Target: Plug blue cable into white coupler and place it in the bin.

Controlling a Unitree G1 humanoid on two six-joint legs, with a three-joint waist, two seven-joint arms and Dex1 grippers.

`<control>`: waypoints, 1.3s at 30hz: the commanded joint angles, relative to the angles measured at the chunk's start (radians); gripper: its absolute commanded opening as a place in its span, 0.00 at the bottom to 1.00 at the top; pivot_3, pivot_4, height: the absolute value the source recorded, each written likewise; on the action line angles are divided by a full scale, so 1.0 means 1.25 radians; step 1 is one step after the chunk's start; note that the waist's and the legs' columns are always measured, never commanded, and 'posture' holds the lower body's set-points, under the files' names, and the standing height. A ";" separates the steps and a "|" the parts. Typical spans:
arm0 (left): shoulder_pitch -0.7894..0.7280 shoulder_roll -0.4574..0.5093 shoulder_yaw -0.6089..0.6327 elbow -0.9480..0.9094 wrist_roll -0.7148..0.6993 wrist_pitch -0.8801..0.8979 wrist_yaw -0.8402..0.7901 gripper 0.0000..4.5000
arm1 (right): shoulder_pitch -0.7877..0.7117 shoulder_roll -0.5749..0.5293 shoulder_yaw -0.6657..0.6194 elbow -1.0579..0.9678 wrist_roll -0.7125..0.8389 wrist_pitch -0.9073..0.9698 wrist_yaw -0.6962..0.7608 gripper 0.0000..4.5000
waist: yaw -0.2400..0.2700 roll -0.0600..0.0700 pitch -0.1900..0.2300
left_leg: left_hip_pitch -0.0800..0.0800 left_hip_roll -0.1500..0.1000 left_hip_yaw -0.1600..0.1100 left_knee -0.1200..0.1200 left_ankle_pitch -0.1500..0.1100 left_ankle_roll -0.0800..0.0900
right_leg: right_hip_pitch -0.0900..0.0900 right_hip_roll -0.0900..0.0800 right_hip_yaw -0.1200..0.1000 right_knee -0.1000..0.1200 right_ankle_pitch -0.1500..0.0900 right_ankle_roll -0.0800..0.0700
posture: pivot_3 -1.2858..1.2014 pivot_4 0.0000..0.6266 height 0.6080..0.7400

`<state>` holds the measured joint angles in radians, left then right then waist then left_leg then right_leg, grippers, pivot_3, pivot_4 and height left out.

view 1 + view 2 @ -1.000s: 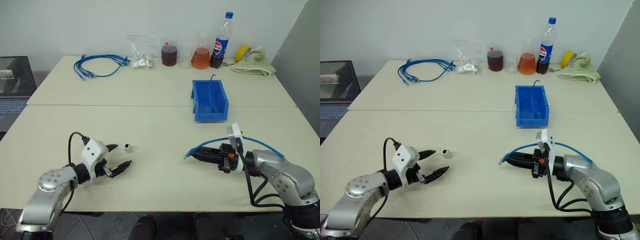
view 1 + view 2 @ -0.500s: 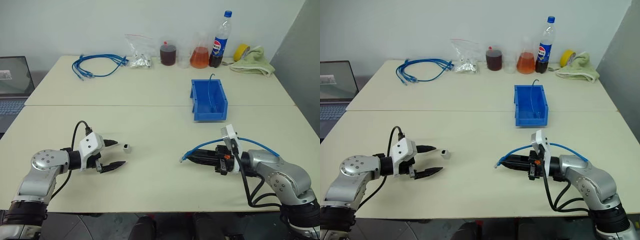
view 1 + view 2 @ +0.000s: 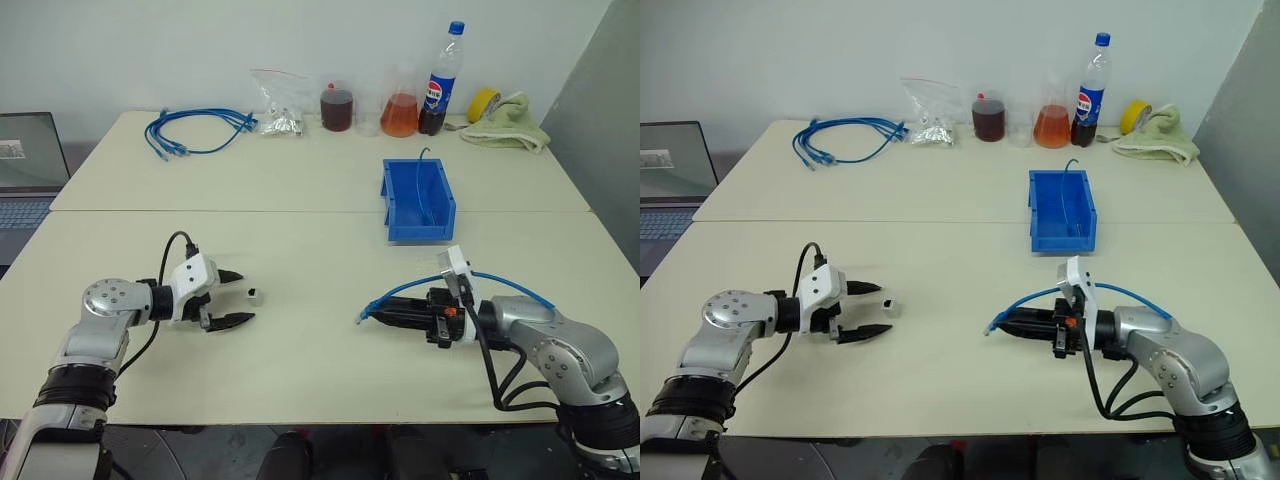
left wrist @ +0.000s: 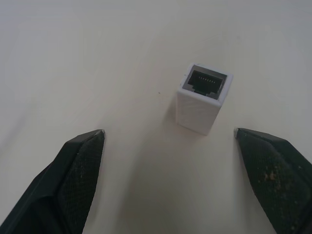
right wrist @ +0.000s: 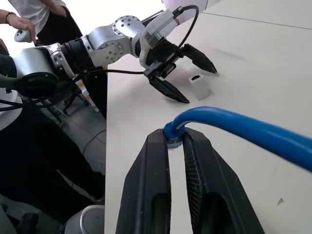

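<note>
The white coupler (image 3: 256, 295) lies on the near left of the table, its dark socket (image 4: 208, 80) facing up. My left gripper (image 3: 243, 297) is open, its two fingertips (image 4: 92, 139) just short of the coupler, one to each side and not touching it. My right gripper (image 3: 385, 316) lies level over the near right of the table, pointing left. It is shut on the blue cable (image 3: 400, 292) near its end (image 5: 174, 134), and the rest arcs back over the wrist. The blue bin (image 3: 420, 232) stands beyond the right hand, mid-table.
Along the far edge sit a coiled bundle of blue cables (image 3: 195, 130), a clear bag (image 3: 278, 110), jars, a cola bottle (image 3: 440, 80), yellow tape (image 3: 485, 103) and a green cloth (image 3: 510, 125). A laptop (image 3: 25, 160) is at the far left. A person (image 5: 19, 19) stands by the table.
My left gripper has reached forward and rolled, so its open fingers now flank the coupler. The right gripper keeps its hold on the cable and has hardly moved.
</note>
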<state>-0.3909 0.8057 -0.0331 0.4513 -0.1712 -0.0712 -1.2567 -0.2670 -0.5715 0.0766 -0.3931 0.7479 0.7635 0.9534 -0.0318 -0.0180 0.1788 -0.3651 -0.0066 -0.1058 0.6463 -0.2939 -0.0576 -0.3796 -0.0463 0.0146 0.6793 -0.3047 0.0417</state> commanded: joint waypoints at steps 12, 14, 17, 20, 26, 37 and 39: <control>-0.070 -0.032 -0.052 0.057 0.034 -0.012 -0.055 1.00 | -0.020 -0.001 -0.003 -0.014 0.012 0.002 0.006 0.03 | 0.002 0.000 0.000 | 0.000 0.000 0.000 0.000 0.000 0.000 | 0.000 0.000 0.000 0.000 0.000 0.000 | 0.52 0.24 1.00; -0.076 -0.037 -0.058 0.065 0.040 -0.021 -0.062 1.00 | -0.020 -0.001 -0.003 -0.014 0.012 0.002 0.006 0.03 | 0.001 0.000 0.000 | 0.000 0.000 0.000 0.000 0.000 0.000 | 0.000 0.000 0.000 0.000 0.000 0.000 | 0.52 0.24 1.00; -0.082 -0.044 -0.061 0.072 0.043 -0.023 -0.068 0.96 | -0.018 -0.004 -0.005 -0.015 0.013 0.003 0.006 0.03 | 0.002 0.000 0.000 | 0.000 0.000 0.000 0.000 0.000 0.000 | 0.000 0.000 0.000 0.000 0.000 0.000 | 0.52 0.24 1.00; -0.083 -0.048 -0.064 0.078 0.047 -0.026 -0.070 0.85 | -0.016 -0.005 -0.007 -0.016 0.012 0.004 0.003 0.03 | 0.001 0.000 0.000 | 0.000 0.000 0.000 0.001 0.000 0.000 | 0.000 0.000 0.000 0.000 0.000 0.000 | 0.52 0.24 1.00; -0.075 -0.047 -0.065 0.075 0.047 -0.017 -0.081 0.56 | -0.011 -0.008 -0.012 -0.019 0.014 0.005 0.000 0.03 | 0.002 0.000 0.000 | 0.001 0.000 0.000 0.001 0.000 0.000 | 0.001 0.000 -0.001 0.001 0.000 0.000 | 0.52 0.24 1.00; -0.032 -0.042 -0.054 -0.003 0.027 0.036 -0.073 0.18 | -0.011 -0.007 -0.012 -0.016 0.011 0.000 -0.002 0.03 | 0.000 0.000 0.000 | 0.001 0.000 -0.001 0.001 0.000 0.000 | 0.001 0.000 0.000 0.001 0.000 0.000 | 0.52 0.24 1.00; -0.021 -0.039 -0.065 -0.070 0.027 0.065 -0.074 0.18 | -0.011 -0.007 -0.013 -0.016 0.010 -0.001 -0.004 0.03 | 0.000 0.000 0.000 | 0.001 0.000 -0.001 0.001 0.000 0.000 | 0.001 0.000 0.000 0.001 0.000 0.000 | 0.52 0.24 1.00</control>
<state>-0.4386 0.7504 -0.0824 0.4368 -0.1437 -0.0249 -1.3410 -0.2818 -0.5790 0.0804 -0.3901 0.7474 0.7726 0.9525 -0.0320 -0.0177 0.1785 -0.3640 -0.0066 -0.1074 0.6474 -0.2937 -0.0574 -0.3786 -0.0461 0.0148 0.6805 -0.3046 0.0417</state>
